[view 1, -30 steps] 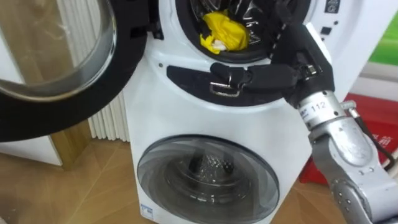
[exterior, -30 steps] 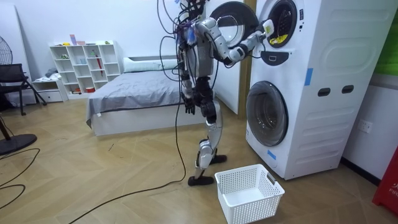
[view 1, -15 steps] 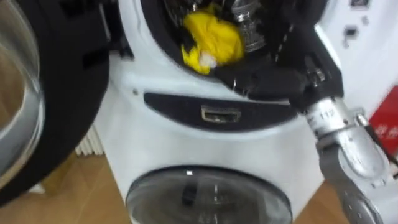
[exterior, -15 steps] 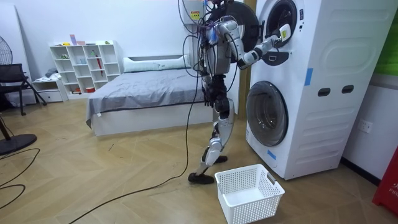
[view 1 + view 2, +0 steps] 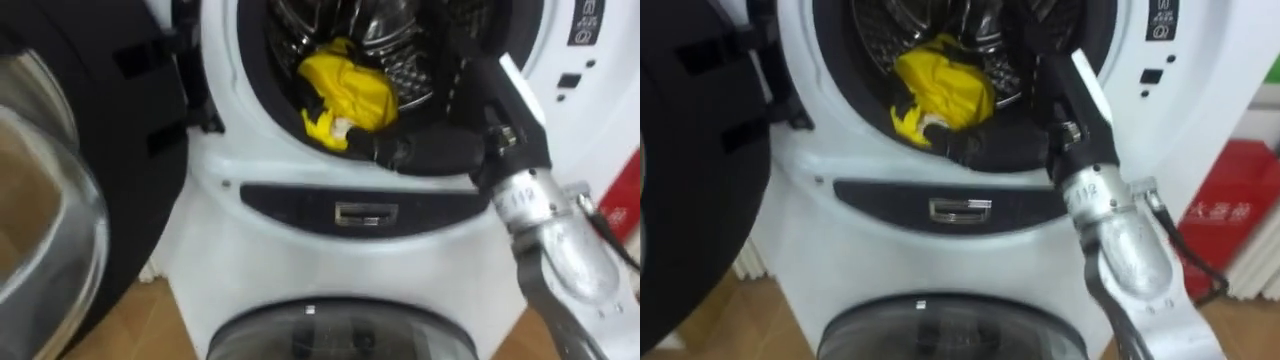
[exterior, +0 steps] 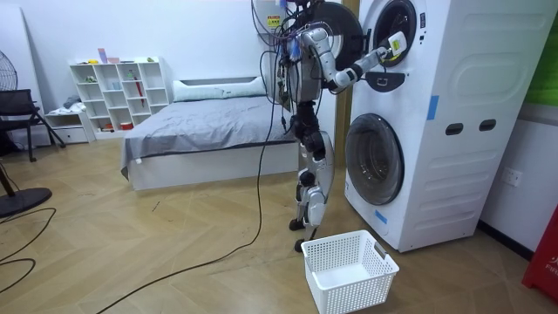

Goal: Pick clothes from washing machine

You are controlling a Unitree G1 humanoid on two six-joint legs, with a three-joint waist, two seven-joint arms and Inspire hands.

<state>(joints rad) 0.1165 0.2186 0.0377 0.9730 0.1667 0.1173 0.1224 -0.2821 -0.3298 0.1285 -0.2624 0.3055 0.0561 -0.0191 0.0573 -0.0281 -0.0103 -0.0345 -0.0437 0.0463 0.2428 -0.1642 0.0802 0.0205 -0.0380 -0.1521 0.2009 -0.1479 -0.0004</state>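
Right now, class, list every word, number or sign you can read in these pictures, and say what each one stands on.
Washing machine control panel: marks too small to read.
Wrist band behind the right hand: digits too blurred to quote.
Red object: white characters, blurred.
Nothing reads with certainty.

No print was clear enough to read out. Up and to the right of the upper drum opening (image 5: 385,35) of the washing machine (image 5: 300,260), a dark control strip (image 5: 585,20) bore small white marks, too small to make out. Below and right of that opening, a pale band on the right forearm (image 5: 520,200) carried a few blurred dark digits. Farther right of the opening, a red thing (image 5: 1220,215) showed white characters. In the room view, a blue sticker (image 6: 432,106) sat on the machine's side, right of the opening, its face unreadable.
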